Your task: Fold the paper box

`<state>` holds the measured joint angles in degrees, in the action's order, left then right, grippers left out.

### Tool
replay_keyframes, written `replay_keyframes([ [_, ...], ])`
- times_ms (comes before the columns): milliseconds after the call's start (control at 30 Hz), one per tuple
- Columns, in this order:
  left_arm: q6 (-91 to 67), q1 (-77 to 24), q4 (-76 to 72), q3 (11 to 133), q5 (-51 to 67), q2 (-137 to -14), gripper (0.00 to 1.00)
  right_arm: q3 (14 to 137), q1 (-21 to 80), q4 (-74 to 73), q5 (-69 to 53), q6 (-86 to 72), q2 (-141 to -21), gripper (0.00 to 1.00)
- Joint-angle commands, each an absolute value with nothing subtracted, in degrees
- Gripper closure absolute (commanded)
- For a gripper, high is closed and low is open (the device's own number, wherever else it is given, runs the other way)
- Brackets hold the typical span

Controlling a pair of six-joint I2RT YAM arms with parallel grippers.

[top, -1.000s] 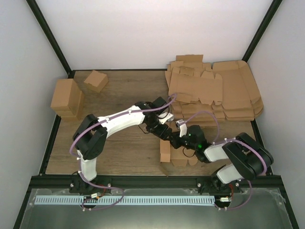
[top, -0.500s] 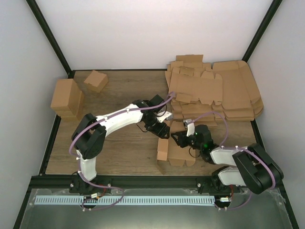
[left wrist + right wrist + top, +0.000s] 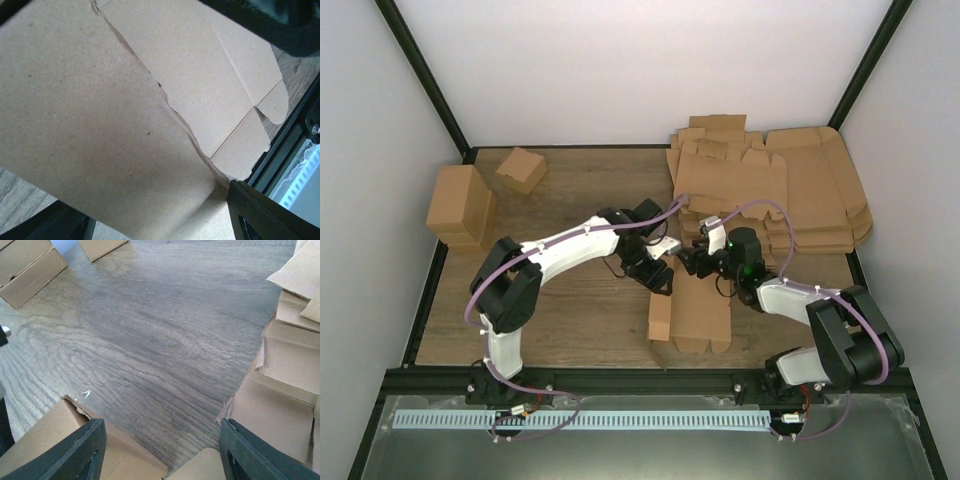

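Note:
The paper box point(image 3: 698, 312) is a partly folded brown sheet near the table's front edge, with its left flap point(image 3: 661, 318) standing up. My left gripper point(image 3: 658, 276) hovers at the sheet's far left corner. In the left wrist view it point(image 3: 157, 215) is open, its fingers point(image 3: 260, 212) wide apart, and the raised cardboard panel point(image 3: 100, 125) fills the space between and beyond them. My right gripper point(image 3: 696, 262) is at the sheet's far edge. In the right wrist view it point(image 3: 162, 440) is open and empty over bare wood, with cardboard edges point(image 3: 45, 440) just below its fingers point(image 3: 75, 450).
A stack of flat die-cut cardboard sheets point(image 3: 770, 195) lies at the back right, close to my right arm, and shows in the right wrist view point(image 3: 290, 365). A small cube-like box point(image 3: 521, 168) and a taller brown box point(image 3: 460, 207) stand at the back left.
My right gripper has drawn back off the sheet toward the far side, near the stack. The sheet now lies more exposed. My left gripper has barely moved.

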<state>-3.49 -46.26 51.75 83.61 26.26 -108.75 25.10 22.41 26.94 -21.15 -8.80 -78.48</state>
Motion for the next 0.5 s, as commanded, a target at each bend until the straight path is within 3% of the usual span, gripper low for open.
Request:
replay_keyframes([
  [0,-1.5,-45.89,52.87,85.39,27.64,-108.38,0.27,27.52,20.57,24.37,-29.86,-4.09,-79.72,0.36],
  [267,-0.18,-45.2,53.31,86.14,28.6,-108.68,0.27,27.39,18.46,21.68,-32.7,-5.07,-75.9,0.38],
  [467,1.02,-45.16,54.4,87.58,29.24,-109.64,0.27,35.8,17.98,6.37,-28.19,3.8,-73.94,0.39],
])
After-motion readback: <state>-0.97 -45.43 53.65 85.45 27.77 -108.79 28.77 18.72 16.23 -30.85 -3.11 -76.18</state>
